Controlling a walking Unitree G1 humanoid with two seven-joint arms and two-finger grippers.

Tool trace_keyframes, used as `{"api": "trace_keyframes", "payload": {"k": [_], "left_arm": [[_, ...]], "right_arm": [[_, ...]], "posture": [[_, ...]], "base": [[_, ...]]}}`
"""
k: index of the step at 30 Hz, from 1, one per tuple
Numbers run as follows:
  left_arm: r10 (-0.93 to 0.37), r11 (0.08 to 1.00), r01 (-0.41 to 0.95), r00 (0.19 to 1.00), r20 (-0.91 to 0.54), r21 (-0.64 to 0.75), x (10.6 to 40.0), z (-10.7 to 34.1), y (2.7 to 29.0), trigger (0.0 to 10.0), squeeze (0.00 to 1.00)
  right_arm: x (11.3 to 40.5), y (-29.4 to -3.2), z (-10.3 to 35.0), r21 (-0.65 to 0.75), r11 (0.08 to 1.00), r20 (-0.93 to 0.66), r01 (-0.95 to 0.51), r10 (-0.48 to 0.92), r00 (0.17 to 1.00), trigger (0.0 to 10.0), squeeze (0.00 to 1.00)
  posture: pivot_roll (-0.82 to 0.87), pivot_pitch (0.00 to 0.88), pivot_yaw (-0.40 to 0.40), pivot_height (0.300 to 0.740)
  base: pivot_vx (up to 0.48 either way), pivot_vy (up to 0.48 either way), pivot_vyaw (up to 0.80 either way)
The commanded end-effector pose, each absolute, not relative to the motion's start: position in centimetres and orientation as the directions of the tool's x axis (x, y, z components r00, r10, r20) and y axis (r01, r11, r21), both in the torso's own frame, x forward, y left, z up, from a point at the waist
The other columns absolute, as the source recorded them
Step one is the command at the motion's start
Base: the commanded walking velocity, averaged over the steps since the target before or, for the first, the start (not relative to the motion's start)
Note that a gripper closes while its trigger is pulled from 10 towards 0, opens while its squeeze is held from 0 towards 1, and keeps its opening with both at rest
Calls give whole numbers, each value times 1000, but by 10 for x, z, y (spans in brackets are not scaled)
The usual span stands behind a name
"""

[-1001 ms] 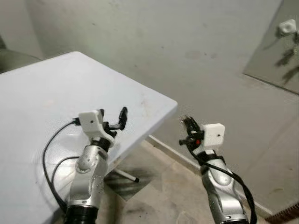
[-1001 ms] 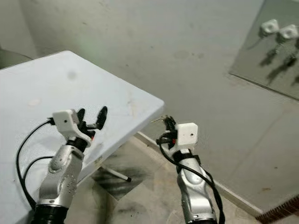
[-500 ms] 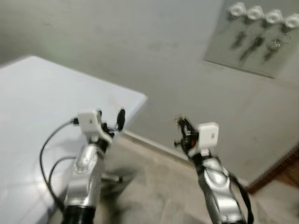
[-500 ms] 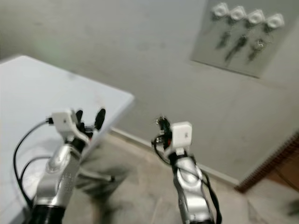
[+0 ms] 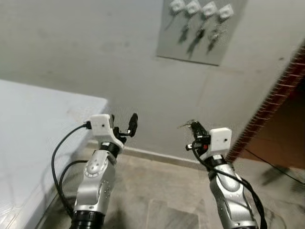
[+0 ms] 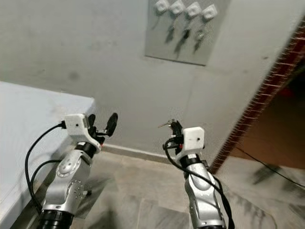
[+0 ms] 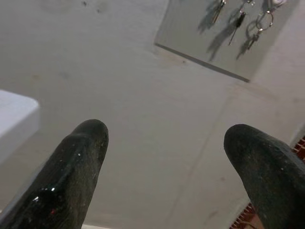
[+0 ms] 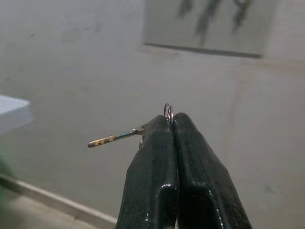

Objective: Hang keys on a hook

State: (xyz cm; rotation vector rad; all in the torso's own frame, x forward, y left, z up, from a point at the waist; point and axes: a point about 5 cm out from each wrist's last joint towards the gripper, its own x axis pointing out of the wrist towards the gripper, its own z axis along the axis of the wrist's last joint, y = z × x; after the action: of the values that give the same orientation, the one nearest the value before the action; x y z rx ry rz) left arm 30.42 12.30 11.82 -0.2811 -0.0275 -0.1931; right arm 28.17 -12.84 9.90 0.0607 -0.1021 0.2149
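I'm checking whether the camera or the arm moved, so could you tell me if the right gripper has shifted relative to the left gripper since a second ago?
No. The right gripper keeps its place beside the left gripper; the wall panel shifted instead.

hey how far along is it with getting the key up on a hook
Done: the key is picked up, pinched by its ring in the shut right gripper. In hand: that gripper is held up in front of the wall, well below the panel with four white hooks, where other keys hang. The left gripper is open and empty. Left: reaching the hooks and slipping the ring on.
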Motion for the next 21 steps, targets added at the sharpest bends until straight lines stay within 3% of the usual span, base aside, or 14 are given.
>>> {"api": "trace_keyframes", "payload": {"k": [1, 21], "left_arm": [[-180, 945, 185, 983, 42, -269, 303, 117, 124, 10000, 0], [-217, 938, 216, 976, 27, -273, 298, 115, 126, 10000, 0]], "right_arm": [[285, -127, 108, 38, 978, 144, -206, 199, 969, 10000, 0], [283, -136, 107, 68, 985, 141, -155, 145, 979, 10000, 0]], "posture": [[5, 0, -34, 736], [6, 0, -31, 736]], "base": [[0, 0, 0], [0, 0, 0]]}}
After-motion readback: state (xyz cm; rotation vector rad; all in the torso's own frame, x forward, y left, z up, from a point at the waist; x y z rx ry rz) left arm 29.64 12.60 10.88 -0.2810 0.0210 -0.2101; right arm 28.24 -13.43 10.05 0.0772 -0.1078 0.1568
